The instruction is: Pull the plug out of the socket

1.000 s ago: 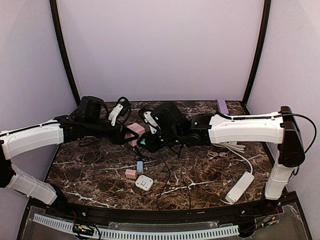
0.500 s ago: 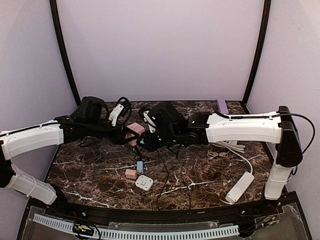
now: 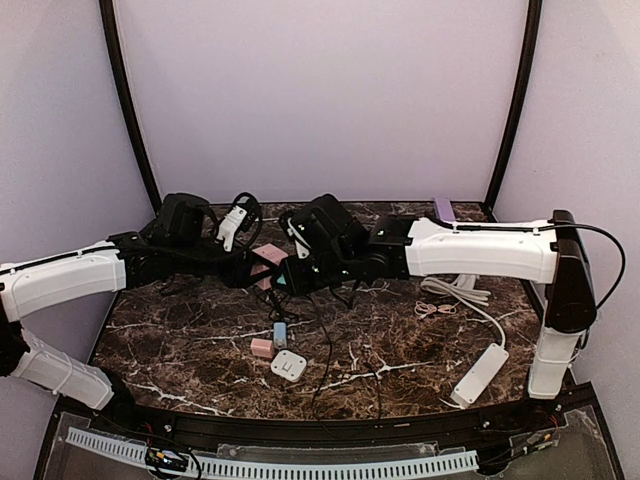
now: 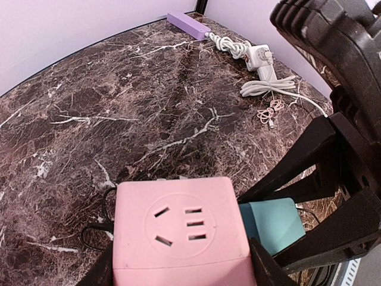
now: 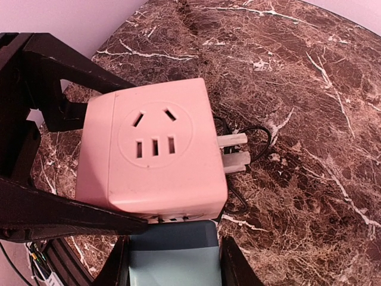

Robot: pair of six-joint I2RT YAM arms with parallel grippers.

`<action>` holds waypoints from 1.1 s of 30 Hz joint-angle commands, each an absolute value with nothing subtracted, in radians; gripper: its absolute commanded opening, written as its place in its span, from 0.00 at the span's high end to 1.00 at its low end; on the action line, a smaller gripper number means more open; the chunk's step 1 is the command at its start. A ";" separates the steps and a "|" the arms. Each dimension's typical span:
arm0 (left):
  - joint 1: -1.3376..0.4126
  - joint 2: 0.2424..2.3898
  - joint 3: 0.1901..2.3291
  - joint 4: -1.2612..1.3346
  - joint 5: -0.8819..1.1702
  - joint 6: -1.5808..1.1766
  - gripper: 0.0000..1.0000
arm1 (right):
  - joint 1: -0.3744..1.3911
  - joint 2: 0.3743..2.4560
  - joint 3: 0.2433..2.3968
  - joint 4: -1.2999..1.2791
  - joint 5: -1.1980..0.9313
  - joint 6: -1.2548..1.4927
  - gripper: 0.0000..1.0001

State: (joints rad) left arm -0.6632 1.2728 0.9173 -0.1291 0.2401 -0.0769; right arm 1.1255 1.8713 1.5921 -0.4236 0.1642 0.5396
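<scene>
Over the middle of the dark marble counter (image 3: pixel 400 340), seen from above: small pink cube socket (image 3: pixel 268 260) caught between two black hands, left hand (image 3: pixel 255 271) on its left, right hand (image 3: pixel 289 281) on its right, almost meeting. Long white power strip (image 3: pixel 480 372) well apart, front right.

From the left wrist: left hand clamped shut on the socket (image 4: pixel 178 229) across two opposite faces, apparently off the counter. Teal plug (image 4: pixel 271 219) seated in the cube's right face.

From the right wrist: right hand narrowed onto the plug (image 5: pixel 175 265), just under the socket (image 5: pixel 155 149). Two bare metal prongs (image 5: pixel 233 152) jutting from the cube's side.

Judging by look: hard, smooth plastic, light and rigid, not fragile but likely slippery; plug probably kept in by pin friction alone. Best taken by the plug's flat sides, never the cord, then drawn straight out along the pins against the braced cube.
</scene>
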 commanded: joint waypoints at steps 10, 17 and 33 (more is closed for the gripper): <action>-0.644 1.228 0.928 -0.153 0.253 -0.039 0.99 | 1.078 1.806 1.486 -0.344 0.158 0.505 1.00; -0.643 1.218 0.929 -0.151 0.355 -0.011 0.99 | 1.100 1.747 1.423 -0.285 0.162 0.359 1.00; -0.643 1.225 0.930 -0.148 0.382 -0.006 0.99 | 1.121 1.707 1.388 -0.265 0.194 0.295 1.00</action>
